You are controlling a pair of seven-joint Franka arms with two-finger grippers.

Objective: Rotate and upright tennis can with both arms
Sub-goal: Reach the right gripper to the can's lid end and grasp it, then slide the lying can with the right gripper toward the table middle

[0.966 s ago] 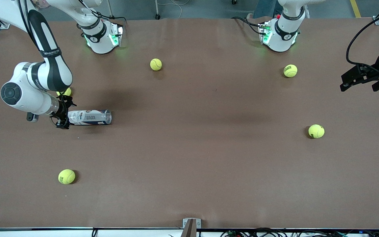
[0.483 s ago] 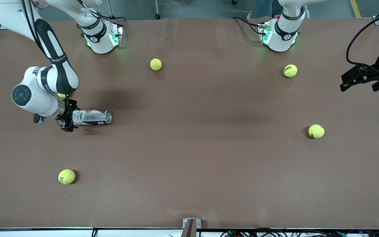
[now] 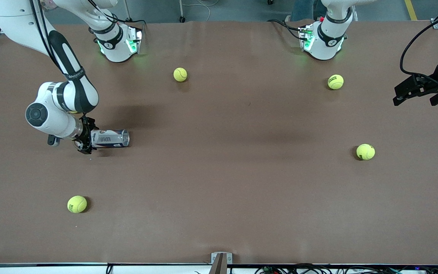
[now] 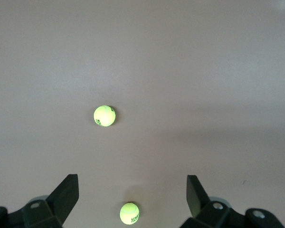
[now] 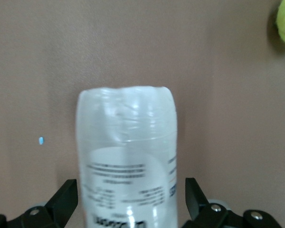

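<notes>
- The table [image 3: 219, 182] is a wide brown sheet; the tennis can [image 3: 109, 138] lies flat on its side toward the right arm's end of it, and I place everything else from that can
- The right arm reaches down to the can's end, the one pointing to the table's edge; the left arm waits well apart from the can, at the table's left-arm end
- The risk, as I judge it: the can is round and smooth, so an off-centre squeeze could roll it or shoot it out toward the table's middle
- The right gripper [image 5: 130, 202] stands wide open with a finger on either side of the can, holding nothing yet; whether the pads touch the plastic I cannot tell
- The left gripper [image 4: 133, 192] is open and empty, over bare table and two tennis balls [image 4: 104, 115]
</notes>
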